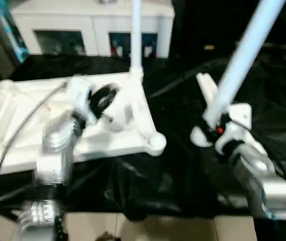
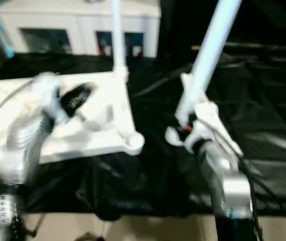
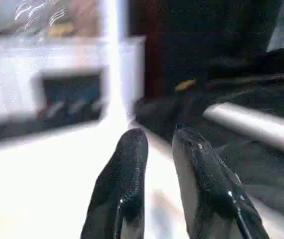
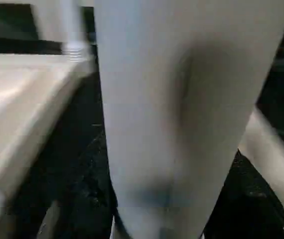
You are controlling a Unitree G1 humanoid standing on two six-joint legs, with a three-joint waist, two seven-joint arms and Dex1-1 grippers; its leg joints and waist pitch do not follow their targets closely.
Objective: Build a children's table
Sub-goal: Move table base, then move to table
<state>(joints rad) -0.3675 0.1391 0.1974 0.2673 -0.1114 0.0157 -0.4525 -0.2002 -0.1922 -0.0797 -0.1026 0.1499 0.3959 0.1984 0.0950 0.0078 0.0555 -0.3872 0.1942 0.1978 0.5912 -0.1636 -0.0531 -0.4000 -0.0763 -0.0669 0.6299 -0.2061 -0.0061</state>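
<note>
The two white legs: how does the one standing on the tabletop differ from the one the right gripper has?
The fitted leg stands upright in a far corner socket of the upturned tabletop; the held leg is tilted, clear of the tabletop, over the black cloth. The right gripper grips the held leg near its lower end; no gripper touches the fitted leg. Both are long white tubes.

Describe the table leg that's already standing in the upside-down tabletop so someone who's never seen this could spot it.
Find the white tabletop lying ribbed side up on the black-draped work table. At its far corner on the robot's right, a white leg rises straight up from the round socket. The other raised leg leans, clear of the top, held in the right gripper.
</note>
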